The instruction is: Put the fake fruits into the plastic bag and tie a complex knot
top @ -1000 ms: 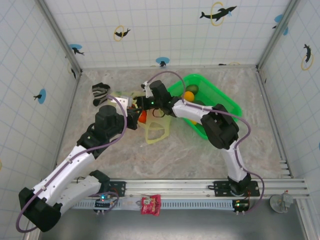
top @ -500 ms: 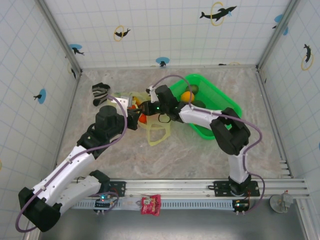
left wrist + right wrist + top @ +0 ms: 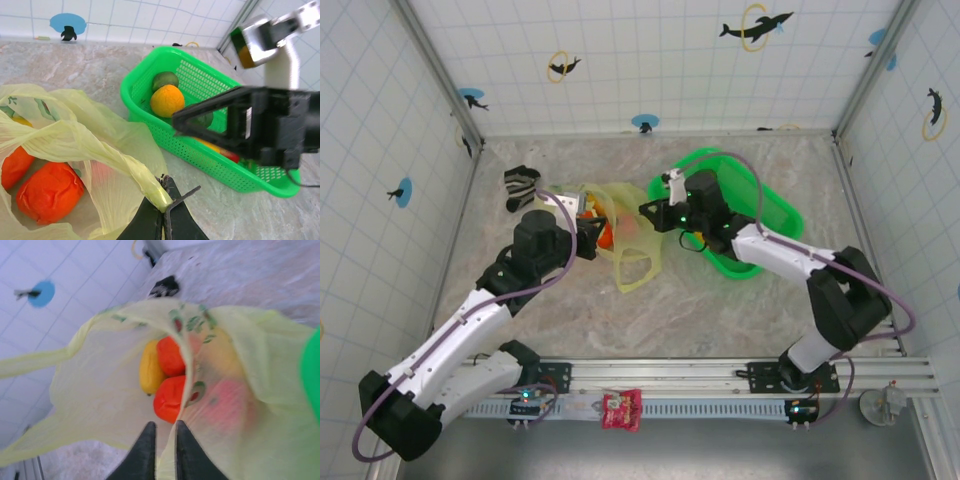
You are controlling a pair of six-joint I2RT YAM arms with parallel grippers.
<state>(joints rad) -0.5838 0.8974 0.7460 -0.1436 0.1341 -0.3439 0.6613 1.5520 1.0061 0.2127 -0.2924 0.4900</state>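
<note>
The plastic bag (image 3: pixel 620 235) lies open at mid-table, pale yellow-green, one loop handle (image 3: pixel 635 268) slack on the table. My left gripper (image 3: pixel 592 238) (image 3: pixel 165 202) is shut on a twisted strip of its rim. Inside lie fake fruits: a yellow one (image 3: pixel 149 372), two orange-red ones (image 3: pixel 170 399) (image 3: pixel 47 192), and a pink one (image 3: pixel 227 402) behind the film. My right gripper (image 3: pixel 648 212) (image 3: pixel 164 424) sits at the bag's right edge, jaws nearly together with nothing between them. An orange fruit (image 3: pixel 167 100) and a dark green one (image 3: pixel 165 79) sit in the basket. The knot is out of view.
The bright green basket (image 3: pixel 775 200) (image 3: pixel 145 75) stands right of the bag, under my right arm. A striped sock (image 3: pixel 520 185) lies at the back left. Tiled walls close in the table on three sides.
My right gripper has drawn back out of the bag toward the basket, and its jaws have closed from wide open. The left gripper has kept its hold and place.
</note>
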